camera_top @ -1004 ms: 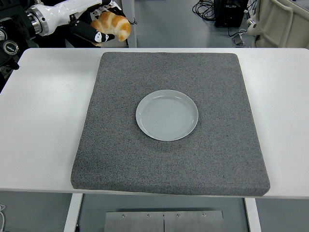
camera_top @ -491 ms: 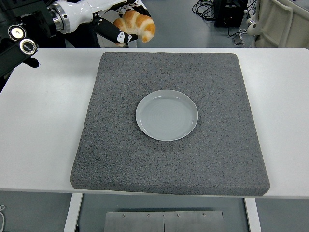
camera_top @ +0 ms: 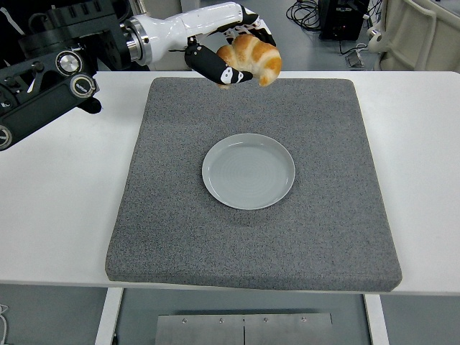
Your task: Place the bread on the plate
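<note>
- 1 arm is at work: the left hand [camera_top: 228, 59] comes in from the upper left, its white forearm and black fingers [camera_top: 215, 70] reaching over the far edge of the grey foam mat [camera_top: 180, 215].
- Its fingers are wrapped around a croissant-shaped bread roll [camera_top: 251, 57], with black fingers under the roll and more fingertips over its top; the grasp looks firm, though how deep the far fingers sit cannot be made out.
- That roll is held in the air, clear of the mat, with its curved tip hanging down on the side away from the wrist.
- Nearer the robot than the hand, and a little toward the roll's side of it, a pale round plate [camera_top: 248, 171] lies flat in the middle of the mat, empty, well apart from the roll.
- No right hand shows anywhere in the view.
- Judged from this, the step in hand is the carry: the roll is grasped and lifted but not yet over the plate.
- Next, the hand would need to travel toward the robot until the roll sits above the plate's centre, then lower until the roll touches or nearly touches it before the fingers let go.
- 1 risk is releasing too high, since a curved roll could tip or roll off the shallow rim.
</note>
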